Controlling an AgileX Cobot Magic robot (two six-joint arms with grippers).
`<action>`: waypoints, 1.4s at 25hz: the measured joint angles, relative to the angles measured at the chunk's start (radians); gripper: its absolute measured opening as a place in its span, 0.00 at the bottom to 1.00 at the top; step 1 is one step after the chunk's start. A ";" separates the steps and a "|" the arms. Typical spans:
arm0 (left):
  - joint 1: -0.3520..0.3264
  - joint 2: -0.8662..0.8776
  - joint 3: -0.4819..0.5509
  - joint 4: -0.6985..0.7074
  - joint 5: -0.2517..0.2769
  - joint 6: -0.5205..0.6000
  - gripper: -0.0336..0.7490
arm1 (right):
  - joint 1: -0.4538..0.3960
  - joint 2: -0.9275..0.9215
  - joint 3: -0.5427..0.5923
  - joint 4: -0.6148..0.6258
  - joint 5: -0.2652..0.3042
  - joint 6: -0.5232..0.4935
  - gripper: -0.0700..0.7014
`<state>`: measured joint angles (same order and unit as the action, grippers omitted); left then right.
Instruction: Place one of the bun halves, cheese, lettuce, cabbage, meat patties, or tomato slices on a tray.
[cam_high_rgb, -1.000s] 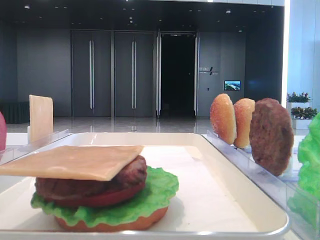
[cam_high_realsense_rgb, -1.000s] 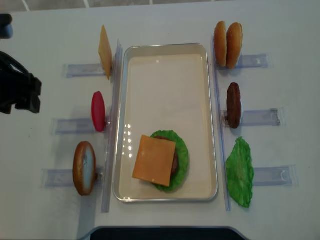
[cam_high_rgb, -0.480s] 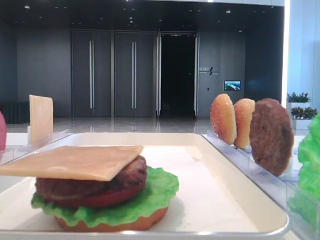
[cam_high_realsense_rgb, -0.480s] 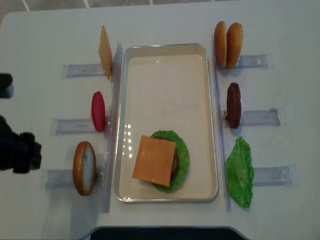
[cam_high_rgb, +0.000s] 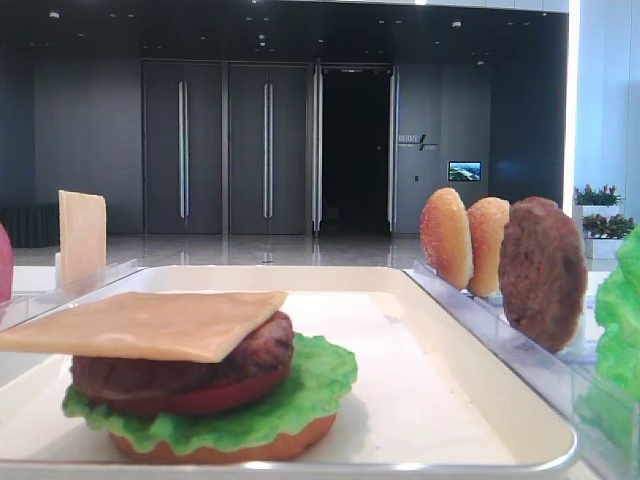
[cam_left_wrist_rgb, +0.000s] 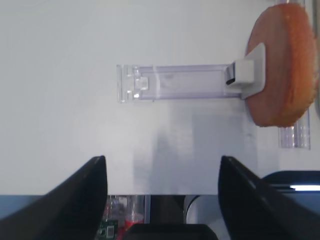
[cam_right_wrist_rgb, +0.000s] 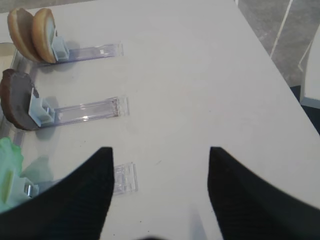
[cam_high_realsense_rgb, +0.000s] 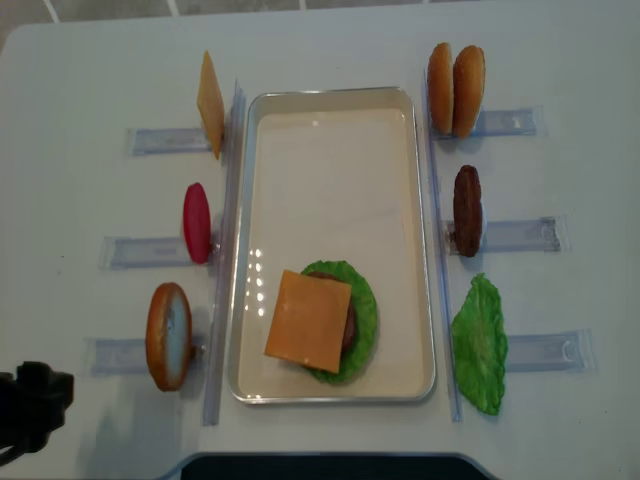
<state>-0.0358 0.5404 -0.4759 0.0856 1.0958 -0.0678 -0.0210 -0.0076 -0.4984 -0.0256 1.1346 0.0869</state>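
Your cheese (cam_high_realsense_rgb: 308, 321) sits on top of the burger stack in the tray (cam_high_realsense_rgb: 330, 98), well away from your left gripper (cam_left_wrist_rgb: 162, 172), which hangs spread wide, holding nothing

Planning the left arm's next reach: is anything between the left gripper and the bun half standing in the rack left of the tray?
Nothing visible. The left gripper, jaws open, faces the bun half across bare table; only the clear rack holding it lies along that path.
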 joint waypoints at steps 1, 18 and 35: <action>0.000 -0.034 0.001 -0.002 -0.001 0.000 0.71 | 0.000 0.000 0.000 0.000 0.000 0.000 0.64; 0.000 -0.487 0.002 -0.004 0.011 0.001 0.71 | 0.000 0.000 0.000 0.000 0.000 0.000 0.64; 0.000 -0.556 0.002 -0.007 0.014 0.000 0.71 | 0.000 0.000 0.000 0.000 0.000 0.000 0.64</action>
<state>-0.0358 -0.0151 -0.4735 0.0788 1.1101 -0.0678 -0.0210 -0.0076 -0.4984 -0.0256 1.1346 0.0869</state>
